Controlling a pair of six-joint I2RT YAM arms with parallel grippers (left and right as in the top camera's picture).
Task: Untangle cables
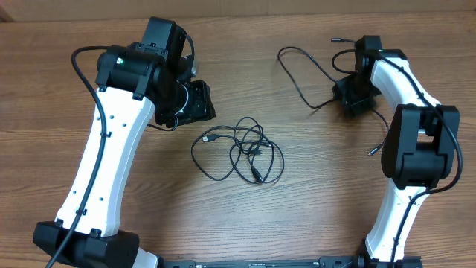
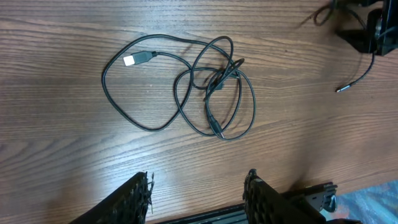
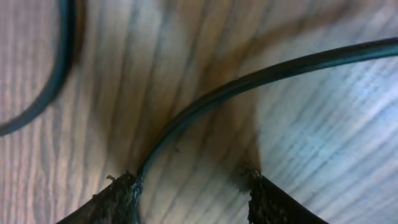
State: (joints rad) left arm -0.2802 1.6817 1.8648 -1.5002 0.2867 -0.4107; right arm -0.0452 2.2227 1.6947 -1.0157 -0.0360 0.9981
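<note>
Right pincer (image 3: 193, 186) at cable (image 3: 280, 70), grip unclear

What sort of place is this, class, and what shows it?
Probably a robotics lab workbench: a left robot arm and a right robot arm stand at a wooden table, with thin black cables lying on it.

The table (image 1: 297, 223) was matt brown wood with clear grain. The cables (image 2: 214, 84) were smooth black plastic with a faint sheen. The arm shells (image 1: 104, 164) were glossy white plastic. The finger pads (image 3: 115, 202) looked rough and black.
</note>
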